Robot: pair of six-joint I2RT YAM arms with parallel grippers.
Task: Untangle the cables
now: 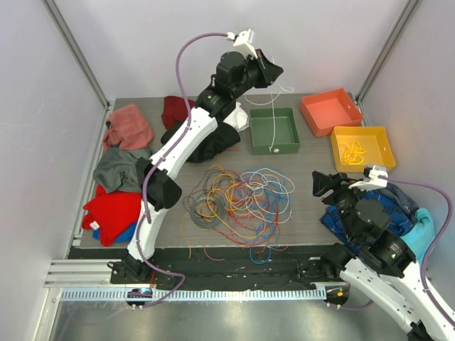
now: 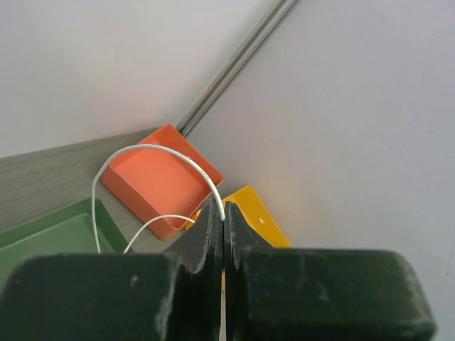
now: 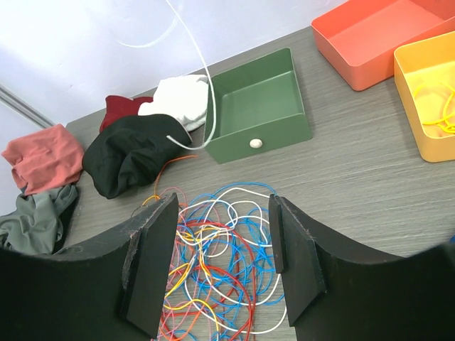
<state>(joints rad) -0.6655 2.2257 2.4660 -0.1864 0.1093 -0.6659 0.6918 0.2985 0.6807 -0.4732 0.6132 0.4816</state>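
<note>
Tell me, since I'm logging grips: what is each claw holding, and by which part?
Left claw pinches the white cable somewhere along its length; right claw is open, holding nothing.

- The left gripper [image 1: 279, 71] is raised high over the far side of the table [image 1: 306, 220] — a thin white cable [image 1: 273, 124] hangs from it and shows against the green tray [image 1: 290, 148].
- The cables [image 1: 238, 199] lie in a loose tangle at mid-table, in yellow, orange, red, blue and white loops.
- The right gripper [image 1: 318, 186] hovers well above the table, right of the tangle, jaws apart.
- The yellow tray [image 1: 377, 145] holds a yellow cable [image 1: 352, 151] — the orange tray [image 1: 330, 112] stands just beside it.
- Cloth garments [image 1: 117, 192] are piled along the left edge.
</note>
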